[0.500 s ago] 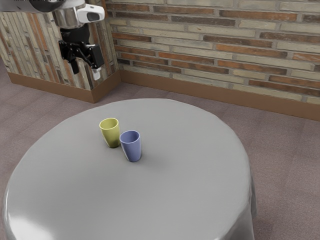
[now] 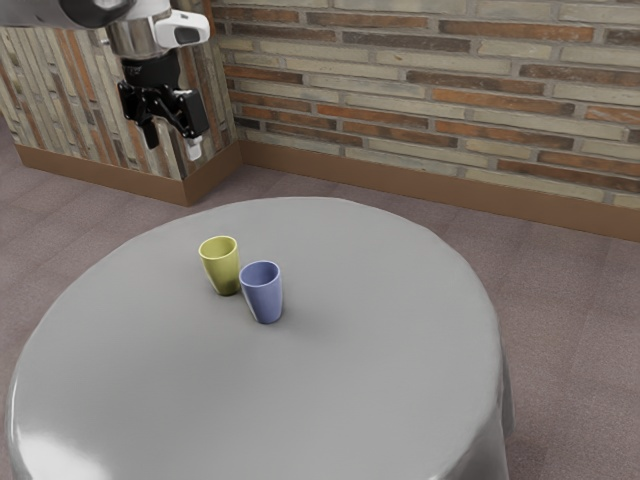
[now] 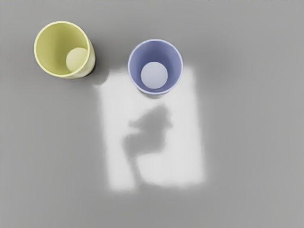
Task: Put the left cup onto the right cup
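While the end effector (image 2: 172, 143) hangs wide and empty upper left, the wrist view looks into the yellow cup (image 3: 61, 49) and blue cup (image 3: 155, 67). Both stand well inside the worktop (image 2: 380, 380) edge.

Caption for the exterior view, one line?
Pincer open, high above a round grey table; yellow cup and blue cup stand upright, side by side.
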Motion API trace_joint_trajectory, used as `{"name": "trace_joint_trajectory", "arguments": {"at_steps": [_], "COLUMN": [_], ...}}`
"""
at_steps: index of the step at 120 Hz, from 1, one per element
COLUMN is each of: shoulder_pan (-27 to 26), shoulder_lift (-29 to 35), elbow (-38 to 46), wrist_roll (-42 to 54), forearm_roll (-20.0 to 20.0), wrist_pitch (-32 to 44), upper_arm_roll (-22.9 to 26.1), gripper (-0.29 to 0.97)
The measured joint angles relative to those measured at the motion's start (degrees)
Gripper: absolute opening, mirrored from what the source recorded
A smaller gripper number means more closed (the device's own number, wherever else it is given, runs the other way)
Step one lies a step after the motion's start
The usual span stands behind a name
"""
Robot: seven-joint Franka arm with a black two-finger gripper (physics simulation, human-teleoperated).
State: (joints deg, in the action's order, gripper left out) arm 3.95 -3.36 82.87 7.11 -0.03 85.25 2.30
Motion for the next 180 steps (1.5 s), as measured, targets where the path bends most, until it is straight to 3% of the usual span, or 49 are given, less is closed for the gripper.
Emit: {"name": "trace_joint_trajectory", "arguments": {"at_steps": [95,180], "shoulder_pan": [0.48,2.59], "shoulder_lift": [-2.46,-9.26], "elbow": [7.41,7.60], "wrist_roll": [0.74,1.81], "forearm_roll": [1.59,1.13], "wrist_pitch": [6.79,13.39], "upper_arm_roll": [-8.14,-8.71], "gripper": [0.68,0.68]}}
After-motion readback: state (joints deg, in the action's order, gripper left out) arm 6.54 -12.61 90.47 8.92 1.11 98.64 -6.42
